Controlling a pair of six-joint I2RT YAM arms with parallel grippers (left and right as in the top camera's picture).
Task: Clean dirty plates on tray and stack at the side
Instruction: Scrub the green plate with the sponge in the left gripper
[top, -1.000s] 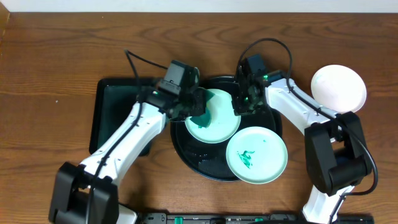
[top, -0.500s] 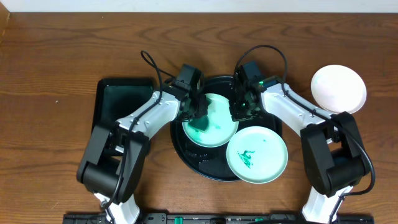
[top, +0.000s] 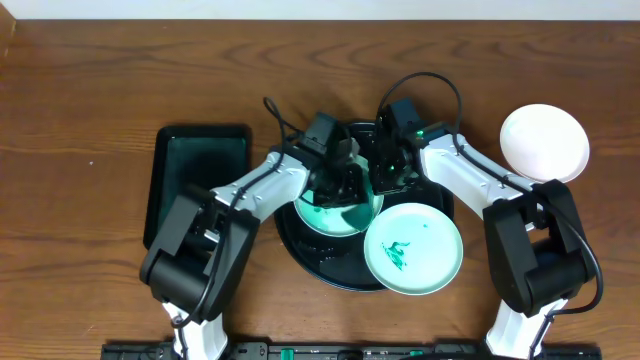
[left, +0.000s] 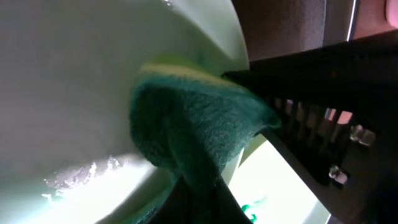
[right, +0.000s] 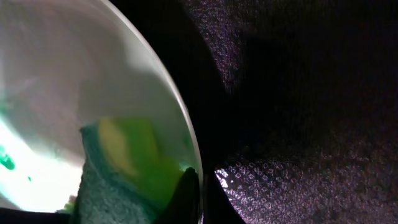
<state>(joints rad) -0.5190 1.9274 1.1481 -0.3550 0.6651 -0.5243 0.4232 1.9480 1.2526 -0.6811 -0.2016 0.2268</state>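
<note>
Both arms reached in over the round black tray (top: 318, 264) in the middle of the wooden table (top: 80, 100). The left gripper (top: 335, 190) was clamped on a green sponge (left: 186, 137), its yellow backing just showing, and the sponge was pressed onto the face of the far mint plate (top: 356, 213). That plate lay inside the tray, towards its far side, with the left arm's head covering much of it from above.

The right gripper (top: 388, 175) came in from the right, its jaws pinched together on that same plate's right-hand rim. In its wrist view the thin pale edge ran straight down into the dark fingertips, with the sponge just beside them on the plate.

The near mint plate (top: 412, 250) sat at the tray's near right, overlapping the rim, a green smear (top: 398, 250) on its face. The white plate (top: 543, 143) lay on the bare table at the far right, well apart from the tray. A rectangular black tray (top: 195, 180) lay to the left, just beside the round one.
</note>
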